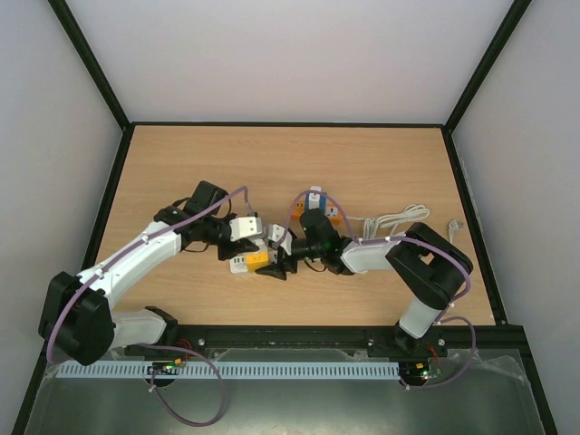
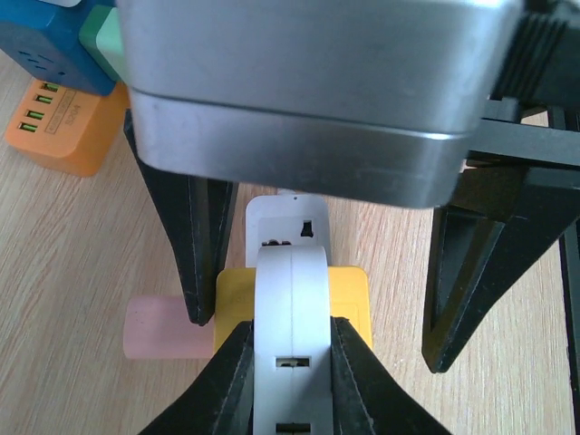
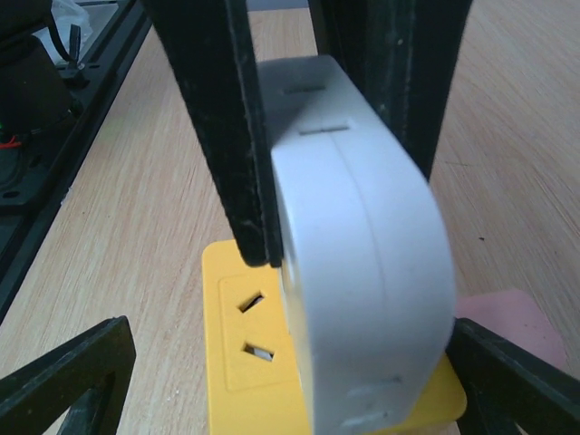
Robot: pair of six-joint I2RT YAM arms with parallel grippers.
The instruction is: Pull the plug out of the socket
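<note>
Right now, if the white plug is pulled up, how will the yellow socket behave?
The socket looks small, boxy and light, so it would probably lift with the plug unless held. Its smooth plastic may slide on the table. The right fingers stand open either side, not yet clamping it; the left fingers pinch the plug.

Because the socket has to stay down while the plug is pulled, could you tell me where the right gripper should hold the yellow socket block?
Probably its two opposite side walls, low down, from above. The yellow socket block lies flat, and the white plug stands upright on top, pinched by the left gripper, so the open right gripper best straddles it.
</note>
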